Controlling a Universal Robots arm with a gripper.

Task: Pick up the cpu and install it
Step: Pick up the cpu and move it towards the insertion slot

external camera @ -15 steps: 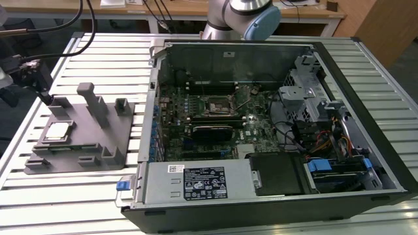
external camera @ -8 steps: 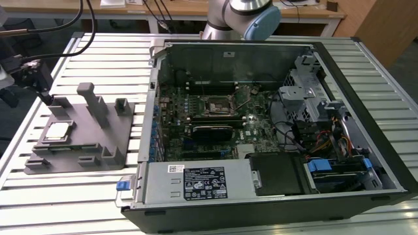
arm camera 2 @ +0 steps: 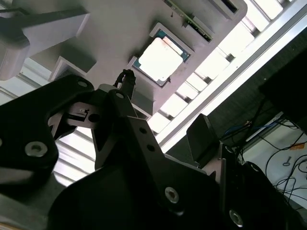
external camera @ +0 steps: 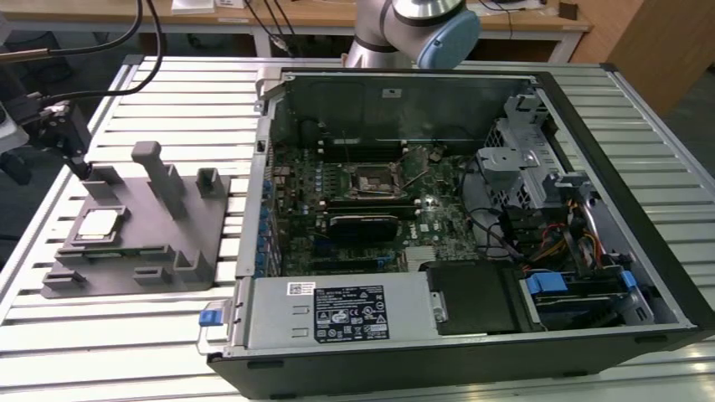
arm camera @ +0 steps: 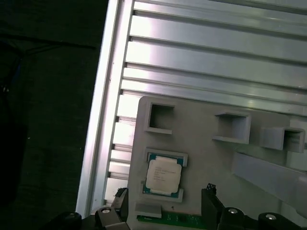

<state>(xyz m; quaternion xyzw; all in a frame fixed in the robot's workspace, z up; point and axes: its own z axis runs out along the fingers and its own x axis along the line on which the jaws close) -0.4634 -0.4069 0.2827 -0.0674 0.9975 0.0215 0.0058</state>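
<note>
While the cpu (arm camera: 163,176) lies in the grey fixture (arm camera: 201,158), the tool (arm camera: 165,192) hangs near it, fingers apart.

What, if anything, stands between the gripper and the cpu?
Nothing visible does. The cpu lies uncovered, shiny top up, in its recess on the grey fixture block. In the first wrist view the gripper hangs open above it, fingers apart, with only air between.

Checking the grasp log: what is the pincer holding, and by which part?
Nothing: the open pincer hovers over the cpu, which lies in its grey fixture.
</note>
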